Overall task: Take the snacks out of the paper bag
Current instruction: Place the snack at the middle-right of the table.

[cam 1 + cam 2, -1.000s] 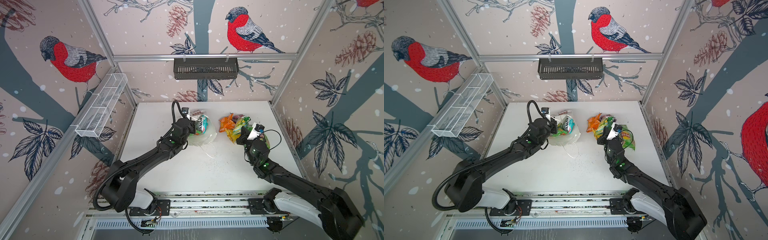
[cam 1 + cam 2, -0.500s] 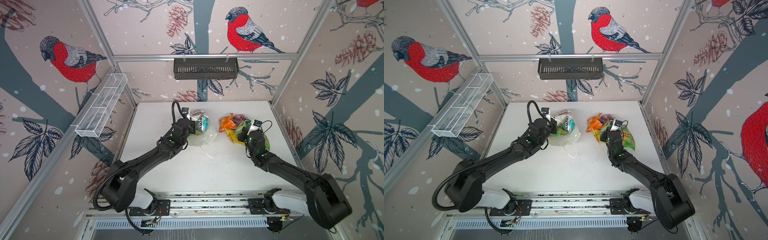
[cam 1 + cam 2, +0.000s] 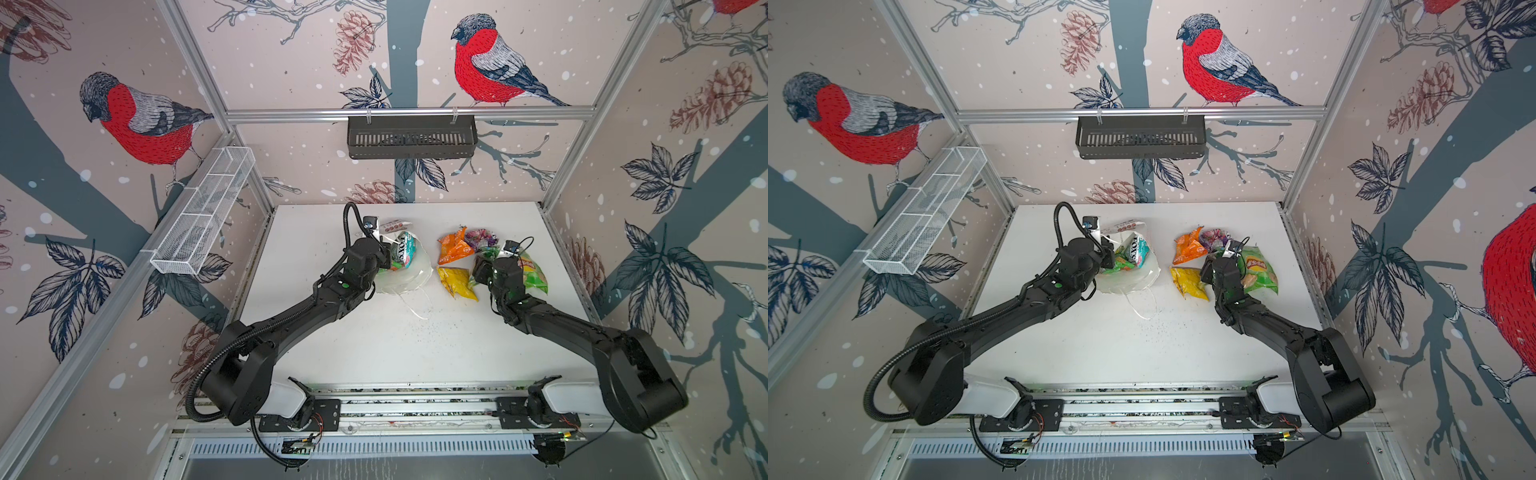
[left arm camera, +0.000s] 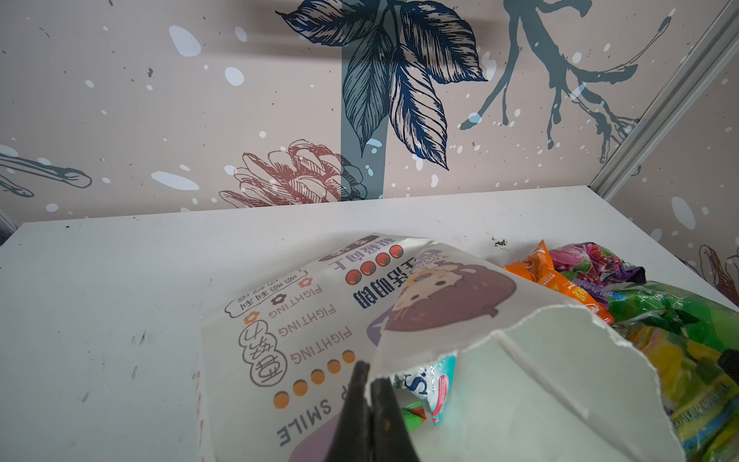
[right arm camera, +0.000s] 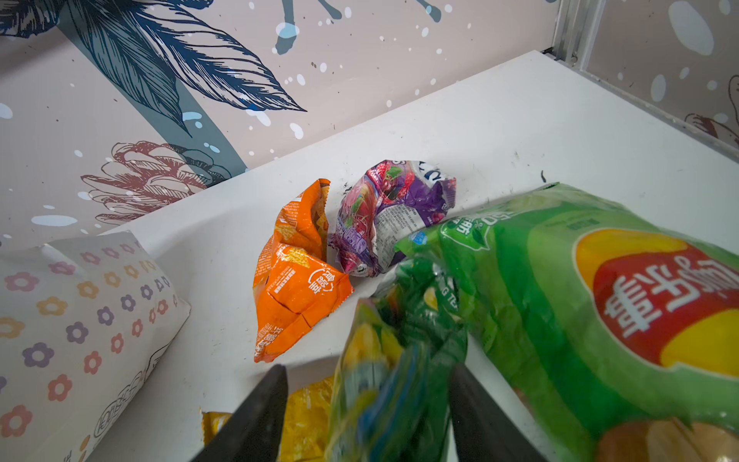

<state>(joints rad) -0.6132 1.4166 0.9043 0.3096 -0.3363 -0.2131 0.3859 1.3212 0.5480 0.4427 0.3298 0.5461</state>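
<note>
Yellow packet: out on the table, nearest the front, just beside the right gripper; a low pass of that gripper toward the bag could sweep it along
Right gripper: jaws stand wide with the green-yellow multi-pack between them, blurred; a gap shows on one side, so the pack looks let go rather than clamped; crinkly foil could catch on a pad and ride up when the gripper lifts
Lay's chip bag: out, lying against the multi-pack on its outer side; puffy and light, it would likely slide at a nudge in this crowded heap
Left gripper: jaws pinched narrow on the rim of the paper bag, holding the mouth up
Paper bag: lying on the table, left of the heap; the rim by the pinch is ragged and torn, so a harder pull may rip it further and let the mouth drop shut
Snacks left inside: a teal packet and a small green packet show in the mouth; the task is judged mostly done, with these to go; slick foil under loose paper invites a missed grasp or a pinch of bag wall instead
Orange packet: out, farther back, just beside the purple one; it lies between heap and bag, so a reach across could drag it
Purple packet: out, farthest back on the table, apart from the gripper; least at risk
</note>
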